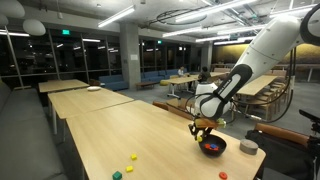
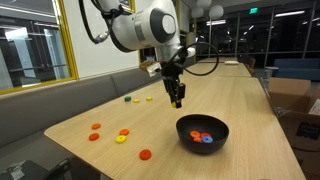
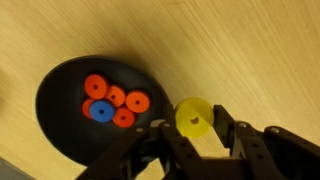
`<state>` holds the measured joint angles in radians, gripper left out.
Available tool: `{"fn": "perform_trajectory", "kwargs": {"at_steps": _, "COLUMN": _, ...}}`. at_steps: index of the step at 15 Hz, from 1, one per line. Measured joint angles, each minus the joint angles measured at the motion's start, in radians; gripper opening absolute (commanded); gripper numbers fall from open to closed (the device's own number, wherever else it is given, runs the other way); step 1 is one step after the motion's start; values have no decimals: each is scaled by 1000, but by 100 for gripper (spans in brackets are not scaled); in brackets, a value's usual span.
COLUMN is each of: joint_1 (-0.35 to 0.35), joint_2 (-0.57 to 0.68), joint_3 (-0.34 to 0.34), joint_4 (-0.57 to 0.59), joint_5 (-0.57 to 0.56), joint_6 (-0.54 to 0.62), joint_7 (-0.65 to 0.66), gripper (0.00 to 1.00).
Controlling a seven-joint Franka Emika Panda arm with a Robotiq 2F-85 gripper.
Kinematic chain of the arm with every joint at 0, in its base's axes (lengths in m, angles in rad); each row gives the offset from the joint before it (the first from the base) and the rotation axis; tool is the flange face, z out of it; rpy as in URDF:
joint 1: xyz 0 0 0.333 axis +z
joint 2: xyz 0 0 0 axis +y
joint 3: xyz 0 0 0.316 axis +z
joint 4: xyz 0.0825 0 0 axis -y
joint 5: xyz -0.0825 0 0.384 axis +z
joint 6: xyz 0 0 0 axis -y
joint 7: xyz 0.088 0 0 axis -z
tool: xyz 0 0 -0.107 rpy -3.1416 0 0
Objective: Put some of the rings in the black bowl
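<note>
Item in hand: one yellow ring (image 3: 193, 116), and your pincer (image 2: 177, 99) was closed on it, gripping it by its edges. Location: in the wrist view the ring hung just outside the rim of the black bowl (image 3: 58, 120), not over its hollow; in an exterior view the pincer stood above the bench (image 2: 245, 100), just beside the bowl. Hazards, as judged: had you let go there, the ring would have landed on the wood next to the bowl. A drop onto the glossy rim could have flicked so light a piece away, and it might have rolled towards the bench edge. A low sideways move risked nudging the bowl itself. Stock counted: black bowl, one. Rings in bowl (image 3: 116, 97), about six: five orange or red, one blue. Rings on the bench (image 2: 96, 127), five in the near group (three orange, one yellow, one reddish), plus a far cluster of yellow and green blocks too small to count surely. Pale grey cup (image 1: 248, 147), one, near the bowl.
</note>
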<state>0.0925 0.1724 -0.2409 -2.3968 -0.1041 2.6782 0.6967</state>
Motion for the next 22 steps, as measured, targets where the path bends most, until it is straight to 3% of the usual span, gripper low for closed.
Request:
{"fn": "perform_trajectory", "kwargs": {"at_steps": 4, "joint_1": -84, "joint_2": -25, "joint_3": -3, "joint_4": -28, "joint_5": 2, "joint_6": 2, "joint_7": 1, "gripper": 24}}
{"fn": "perform_trajectory", "kwargs": {"at_steps": 5, "joint_1": -99, "joint_2": -26, "joint_3": -3, "joint_4": -31, "joint_5": 4, "joint_6": 2, "joint_7": 1, "gripper": 28}}
{"fn": "perform_trajectory", "kwargs": {"at_steps": 6, "joint_1": -111, "joint_2": -26, "joint_3": -3, "joint_4": -33, "joint_5": 6, "joint_6": 2, "joint_7": 1, "gripper": 68}}
{"fn": "perform_trajectory", "kwargs": {"at_steps": 8, "joint_1": -127, "joint_2": -26, "joint_3": -2, "joint_4": -35, "joint_5": 19, "joint_6": 2, "joint_7": 1, "gripper": 74}}
{"fn": "perform_trajectory", "kwargs": {"at_steps": 12, "joint_1": -136, "joint_2": -25, "joint_3": 8, "joint_4": -35, "joint_5": 58, "joint_6": 0, "joint_7": -3, "gripper": 100}}
{"fn": "perform_trajectory", "kwargs": {"at_steps": 16, "joint_1": -128, "joint_2": -19, "joint_3": 51, "joint_4": -33, "joint_5": 70, "joint_6": -3, "joint_7": -2, "gripper": 100}}
{"fn": "perform_trajectory", "kwargs": {"at_steps": 22, "joint_1": -52, "joint_2": -5, "joint_3": 197, "joint_4": -18, "joint_5": 105, "joint_6": -56, "joint_7": -39, "gripper": 100}}
